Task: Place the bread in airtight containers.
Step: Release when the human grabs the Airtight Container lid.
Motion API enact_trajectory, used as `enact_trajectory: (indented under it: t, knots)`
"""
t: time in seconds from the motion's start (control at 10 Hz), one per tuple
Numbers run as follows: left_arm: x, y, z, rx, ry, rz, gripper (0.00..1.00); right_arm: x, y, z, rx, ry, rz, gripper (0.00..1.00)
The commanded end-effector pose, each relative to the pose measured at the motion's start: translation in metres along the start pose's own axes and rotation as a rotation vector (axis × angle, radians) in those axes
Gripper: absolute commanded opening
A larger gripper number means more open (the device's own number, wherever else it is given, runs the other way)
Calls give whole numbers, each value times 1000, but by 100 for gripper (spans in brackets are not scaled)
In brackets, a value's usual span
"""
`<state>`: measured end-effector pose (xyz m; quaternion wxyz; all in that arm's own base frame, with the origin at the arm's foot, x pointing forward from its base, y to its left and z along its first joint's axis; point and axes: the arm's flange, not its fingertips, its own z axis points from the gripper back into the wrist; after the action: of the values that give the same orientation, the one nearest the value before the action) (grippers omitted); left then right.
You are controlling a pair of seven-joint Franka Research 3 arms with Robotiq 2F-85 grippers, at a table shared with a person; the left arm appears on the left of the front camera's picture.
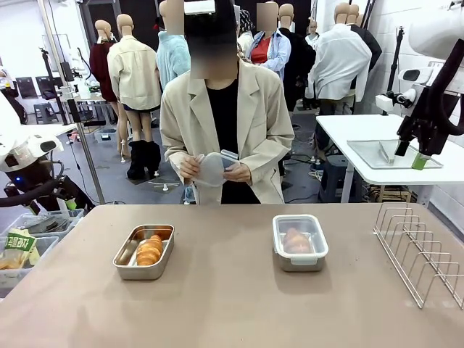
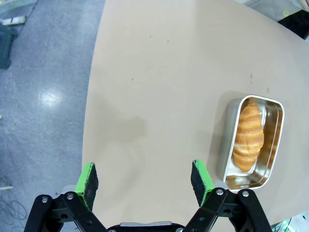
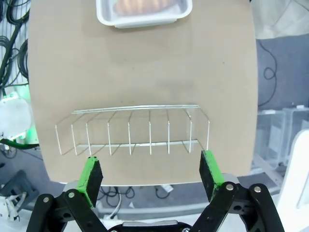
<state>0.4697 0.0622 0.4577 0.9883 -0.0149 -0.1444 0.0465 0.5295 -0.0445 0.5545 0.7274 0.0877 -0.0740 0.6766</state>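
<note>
An open steel container [image 1: 125,259] stands left of centre on the table with a golden bread roll [image 1: 149,250] lying in it. A second container [image 1: 299,259] at centre right has its translucent lid on, and another bread roll [image 1: 296,241] shows through it. The person at the far side holds a loose translucent lid [image 1: 212,168] in both hands. My left gripper [image 2: 145,181] hangs open above bare table, with the open container [image 2: 273,145] and its bread [image 2: 248,137] off to its right. My right gripper [image 3: 150,176] is open above the wire rack, raised at the right edge [image 1: 413,154]; the lidded container [image 3: 144,17] lies beyond.
A wire rack [image 1: 420,254] with several dividers stands on the table's right side [image 3: 133,130]. Plastic bins with packets [image 1: 22,250] sit off the table's left edge. A white table [image 1: 362,130] stands behind at the right. The table's front half is bare.
</note>
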Motion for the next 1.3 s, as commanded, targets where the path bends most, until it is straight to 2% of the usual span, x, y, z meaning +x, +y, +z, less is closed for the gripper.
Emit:
enact_trajectory:
  t: [0.0,1.2]
  knots:
    - [-1,2,2,8,0,-7,100,-1,1,0,6,8,10,100]
    - [-1,2,2,8,0,-7,100,-1,1,0,6,8,10,100]
